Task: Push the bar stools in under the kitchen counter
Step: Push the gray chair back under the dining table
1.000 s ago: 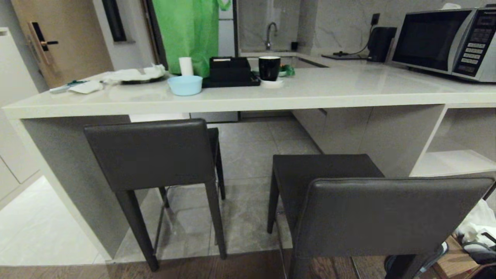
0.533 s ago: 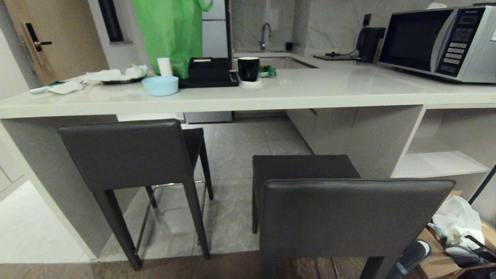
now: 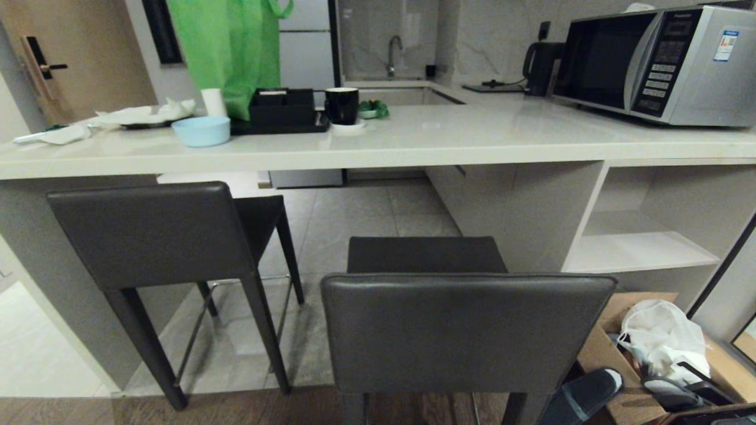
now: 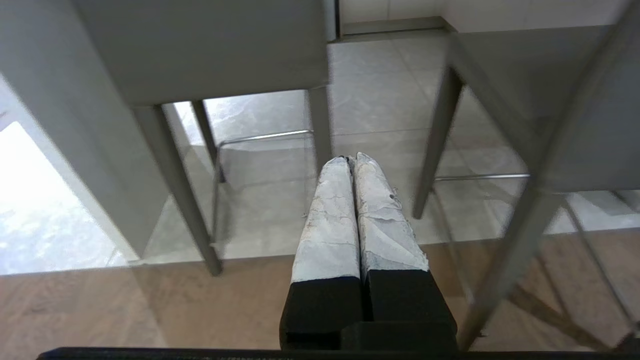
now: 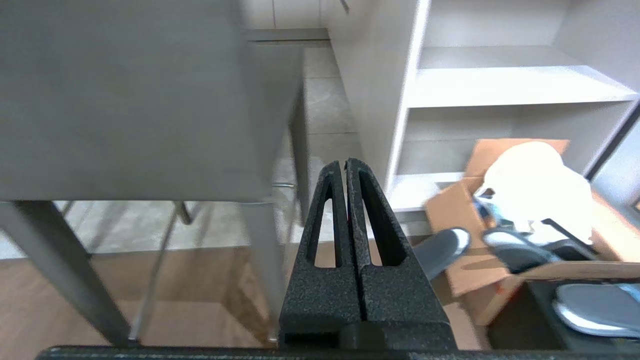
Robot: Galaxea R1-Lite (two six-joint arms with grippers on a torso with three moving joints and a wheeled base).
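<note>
Both claws are pressed shut and empty: the left gripper hangs low between the two bar stools, the right gripper beside the nearer stool, which stands clear of the kitchen counter. A cardboard box on the floor holds a white bag.

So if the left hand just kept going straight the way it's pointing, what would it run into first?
Probably nothing solid. The shut left hand points at the gap between the two bar stools, towards the tiled floor under the kitchen counter. Depth is unclear, so a stool leg could be closer.
</note>
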